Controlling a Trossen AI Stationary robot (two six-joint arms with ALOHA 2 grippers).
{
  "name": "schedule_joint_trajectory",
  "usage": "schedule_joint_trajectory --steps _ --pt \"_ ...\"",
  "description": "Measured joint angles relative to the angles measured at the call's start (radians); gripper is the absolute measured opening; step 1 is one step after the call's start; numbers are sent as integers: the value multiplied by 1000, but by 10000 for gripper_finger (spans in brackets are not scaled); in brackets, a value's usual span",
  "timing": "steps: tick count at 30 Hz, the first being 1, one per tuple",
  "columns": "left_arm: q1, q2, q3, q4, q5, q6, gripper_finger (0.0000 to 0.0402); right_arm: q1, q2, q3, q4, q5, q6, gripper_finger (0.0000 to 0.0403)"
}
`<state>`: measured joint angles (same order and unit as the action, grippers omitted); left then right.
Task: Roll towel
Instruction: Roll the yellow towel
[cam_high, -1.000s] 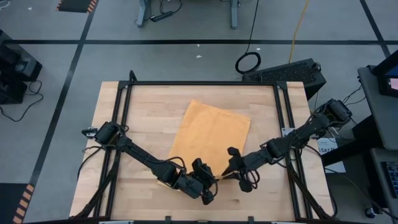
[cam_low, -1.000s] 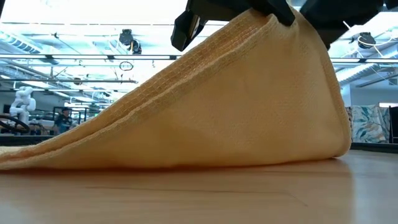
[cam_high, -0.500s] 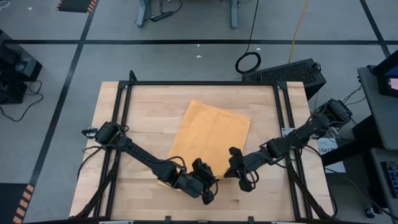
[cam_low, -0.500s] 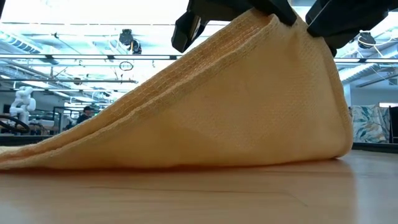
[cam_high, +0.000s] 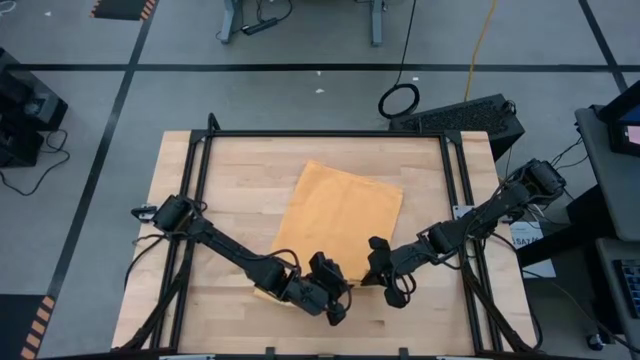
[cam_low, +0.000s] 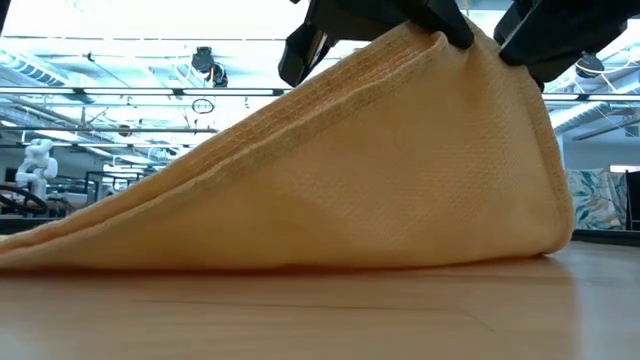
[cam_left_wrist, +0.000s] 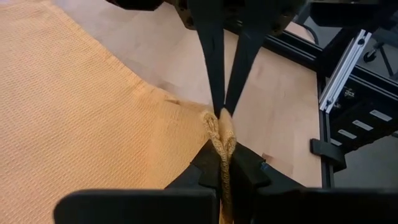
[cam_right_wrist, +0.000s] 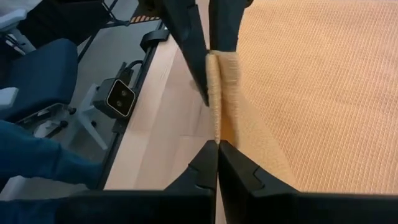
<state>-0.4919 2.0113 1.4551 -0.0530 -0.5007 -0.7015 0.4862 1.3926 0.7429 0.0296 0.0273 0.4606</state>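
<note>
The mustard-yellow towel (cam_high: 340, 215) lies near the middle of the wooden table. Its far part is flat on the wood. Its near edge is raised into a tent shape (cam_low: 400, 160). My left gripper (cam_high: 338, 290) and my right gripper (cam_high: 368, 272) are at the near edge, fingertip to fingertip, both shut on the raised edge. In the low view the left gripper (cam_low: 400, 12) and the right gripper (cam_low: 530, 30) are at the peak. Each wrist view shows the other gripper's fingers opposite its own. My left gripper (cam_left_wrist: 222, 163) pinches the towel's raised near edge (cam_left_wrist: 221, 134) between its two fingers, more than one layer, a hem folded together. The edge is lifted clear of the table and the cloth slopes down from it to the wood. My right gripper (cam_right_wrist: 217, 144) pinches the same raised edge (cam_right_wrist: 216, 118) between its two fingers, right beside the left gripper's fingertips (cam_right_wrist: 208, 50) and facing them. The cloth falls away from the hold toward the table's far side, and its right fold (cam_low: 560, 230) rests on the wood.
Black frame rails run along the table's left (cam_high: 195, 200) and right (cam_high: 460, 200) sides. Bare wood (cam_high: 230, 200) lies left of the towel. A black keyboard-like object (cam_high: 465, 115) sits beyond the far right corner. A chair and a person's blue-clad limb (cam_right_wrist: 37, 162) show off the table.
My right gripper has moved down a little at the towel's peak. The raised edge stays up, and the towel's right fold has bulged slightly toward the table's right.
</note>
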Motion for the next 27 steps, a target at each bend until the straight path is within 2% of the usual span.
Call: schedule_joint_trajectory --steps 7,10,13,18,21,24,27 --pt "0 0 0 30 0 0 15 0 0 0 -24 -7 12 0" --pt "0 1 0 30 1 0 13 0 -2 0 -37 -6 13 13" --pt "-1 0 0 20 16 -1 6 0 -19 -2 -44 -17 -5 52" --pt "-1 0 0 -7 22 0 6 0 -34 -1 -45 14 -12 151" --pt "-1 0 0 -9 23 0 6 0 -26 -1 -5 27 -39 195" --pt "-1 0 0 -6 31 1 5 -1 0 -1 40 27 -62 213" --pt "-1 0 0 -8 37 3 5 -2 31 -1 105 16 -74 208"
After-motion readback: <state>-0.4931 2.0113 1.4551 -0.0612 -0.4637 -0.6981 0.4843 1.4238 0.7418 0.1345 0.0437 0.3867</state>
